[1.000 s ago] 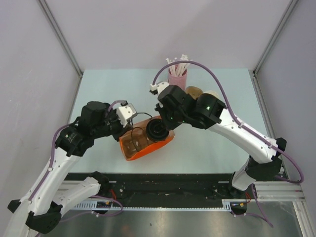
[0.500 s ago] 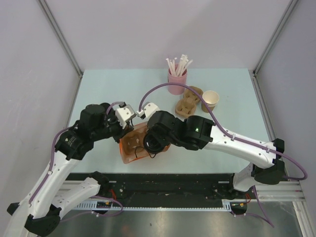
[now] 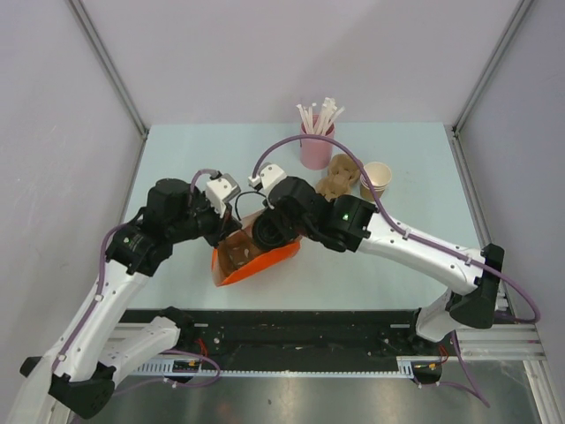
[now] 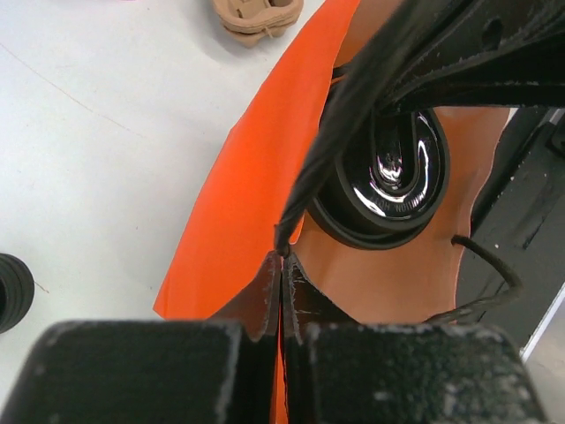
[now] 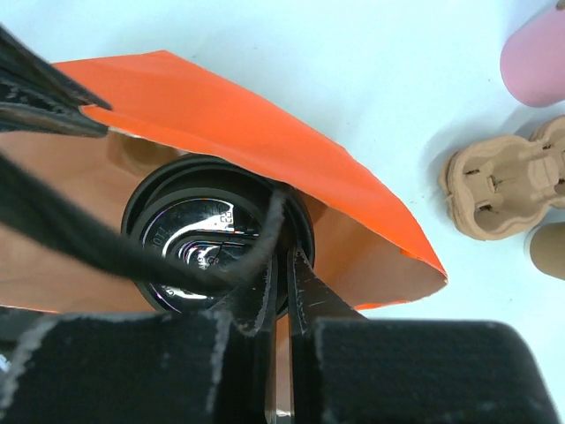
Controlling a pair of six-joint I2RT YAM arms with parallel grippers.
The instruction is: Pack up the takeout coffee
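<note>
The takeout coffee [image 5: 203,243] shows as a round black lid inside the mouth of the orange paper bag [image 5: 265,132]; its brown body is hidden. My right gripper [image 5: 284,265] is shut on the bag's black cord handle and reaches into the bag. In the top view the right gripper [image 3: 269,228] and lid sit at the bag's mouth [image 3: 256,258]. My left gripper [image 4: 282,265] is shut on the bag's black cord handle and holds the mouth open, with the lid [image 4: 384,181] just beyond its fingertips. In the top view the left gripper [image 3: 231,231] is at the bag's left side.
A brown pulp cup carrier [image 3: 340,177] lies behind the bag to the right, also in the right wrist view [image 5: 499,185]. Beside it stand stacked paper cups [image 3: 377,179]. A pink cup of straws [image 3: 316,146] stands at the back. A small black round object [image 4: 9,291] lies left of the bag.
My right gripper carried the bag's cord handle down, with the coffee already in the bag, then shifted slightly back. My left gripper kept its hold on the bag's cord handle, and the bag shifted a little.
</note>
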